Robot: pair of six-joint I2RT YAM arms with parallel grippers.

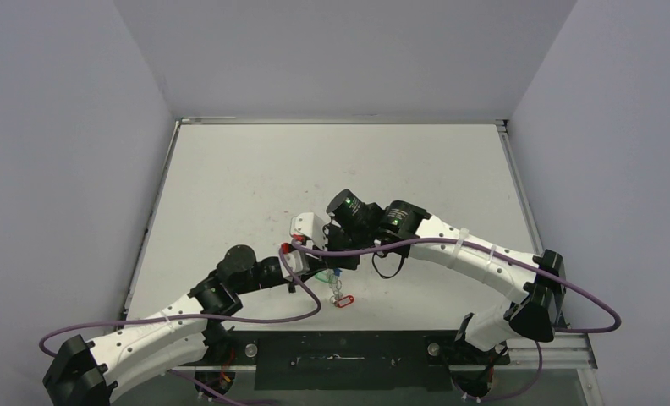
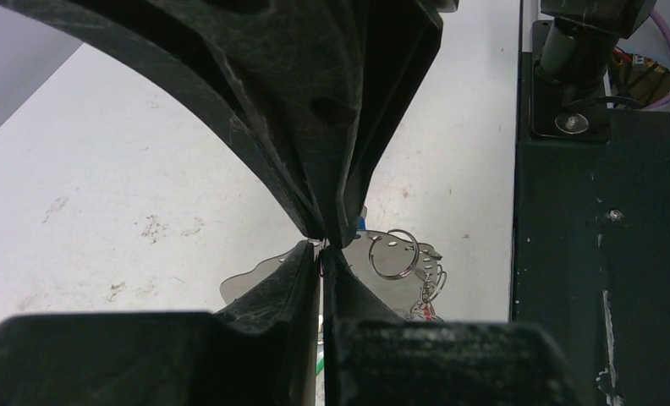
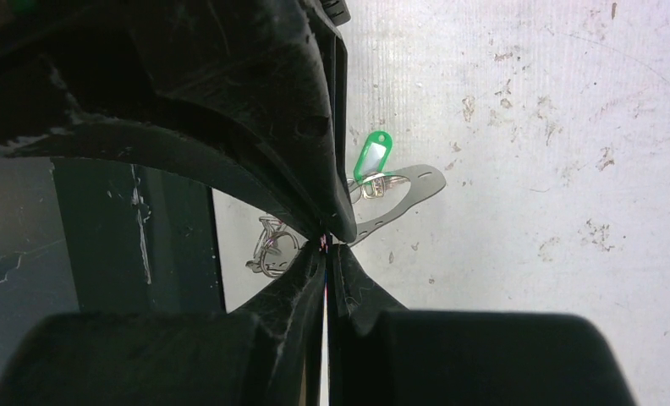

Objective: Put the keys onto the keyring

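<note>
The keyring is a silver sheet-metal hoop held well above the table; its strip also shows in the right wrist view. My left gripper is shut on its rim. My right gripper is shut too, tip to tip with the left at the same spot. A sliver of blue tag shows beside the right gripper's fingers. The green-tagged key and the red-tagged key hang from the hoop. Wire loops line the rim. In the top view both grippers meet near the front middle of the table.
The black base plate of the arm mounts runs along the near table edge, close to the keyring. The white table stretches away behind the grippers, with grey walls on three sides. Purple cables loop over both arms.
</note>
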